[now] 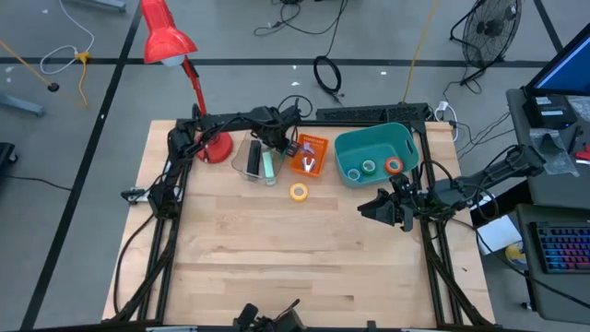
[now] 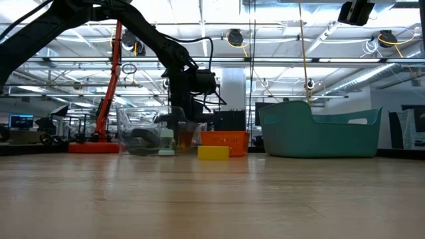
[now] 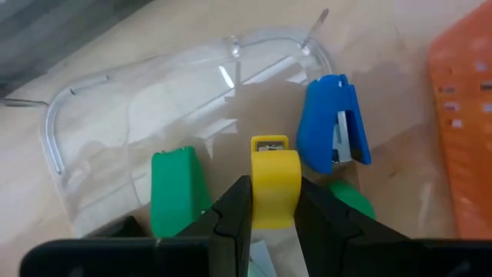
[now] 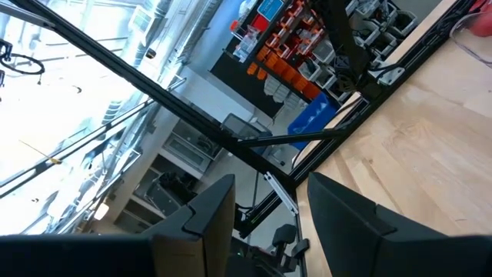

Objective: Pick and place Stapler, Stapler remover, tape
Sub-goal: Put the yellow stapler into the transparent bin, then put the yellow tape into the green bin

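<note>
A clear plastic tray (image 3: 154,100) at the table's far middle (image 1: 251,159) holds a green stapler (image 3: 178,192), a blue one (image 3: 334,131) and a small yellow stapler (image 3: 275,181). My left gripper (image 3: 273,211) reaches down into the tray (image 1: 274,148) and is still part open around the yellow one. A yellow tape roll (image 1: 299,192) lies flat on the wood in front of the tray. Blue (image 1: 354,172), green (image 1: 370,167) and orange (image 1: 394,166) tape rolls lie in the teal basket (image 1: 406,138). My right gripper (image 1: 369,208) hovers open near the table's right side, tilted toward the room (image 4: 269,185). My left gripper has the yellow stapler's two long sides (image 3: 261,201) between its two fingers, at the end nearer the wrist. The fingers come steeply from above and lie along the stapler, whose metal-tipped end (image 3: 269,145) sticks out beyond them. Whether the stapler is clear of the tray floor, I cannot tell.
An orange box (image 1: 311,148) stands between the tray and the teal basket. A red desk lamp (image 1: 169,37) has its base (image 1: 217,148) left of the tray. The near half of the wooden table (image 1: 277,267) is bare.
</note>
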